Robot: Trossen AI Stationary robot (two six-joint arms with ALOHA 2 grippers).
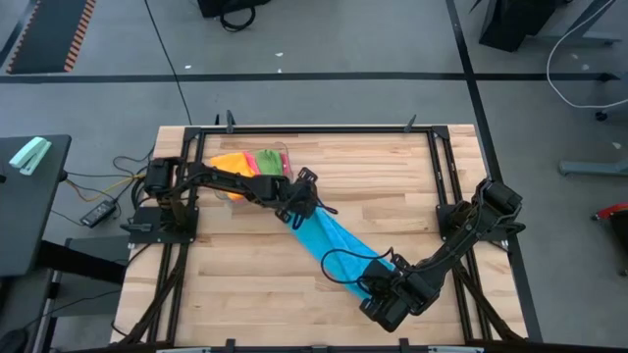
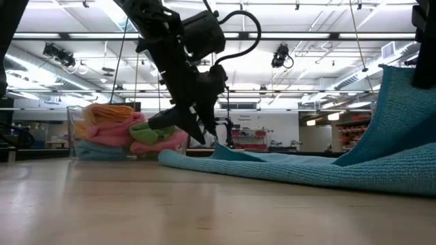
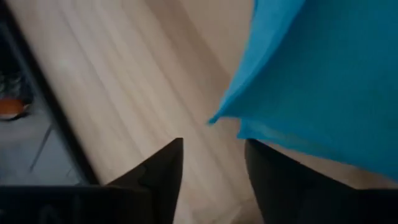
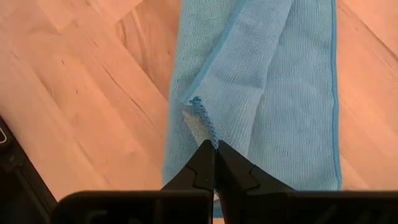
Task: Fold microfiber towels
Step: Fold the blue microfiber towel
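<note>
Pale wooden tabletop (image 1: 392, 186) inside a black frame, grey floor around it, ceiling lights and shelving far behind in the low view

Blue towel (image 1: 339, 250) stretched as a long diagonal band across the middle of the tabletop, between the two grippers; far end by the left gripper (image 1: 297, 218), near end at the right gripper (image 1: 385, 294)

Left gripper just over the towel's far corner, fingers (image 3: 158, 174) parted with a clear gap, nothing between them; blue corner lying just beyond the fingertips, bare wood under them

Right gripper (image 4: 214, 158) low at the front right of the tabletop, fingers pressed together on a pinched-up edge of the blue towel, cloth rising from the wood toward it in the low view

Clear plastic bin (image 1: 245, 167) at the back left, behind the left arm, well apart from the blue towel; heap of other towels (image 2: 122, 133) inside it, orange-yellow on top, pink and green below, a blue one at the bottom

Black cable looping over the cloth near the right arm; no object on the wood between the grippers other than the towel itself

Blue towel folded loosely lengthwise, long edges overlapping with a stitched hem showing, surface finely ribbed, mostly flat with soft ridges along its length
</note>
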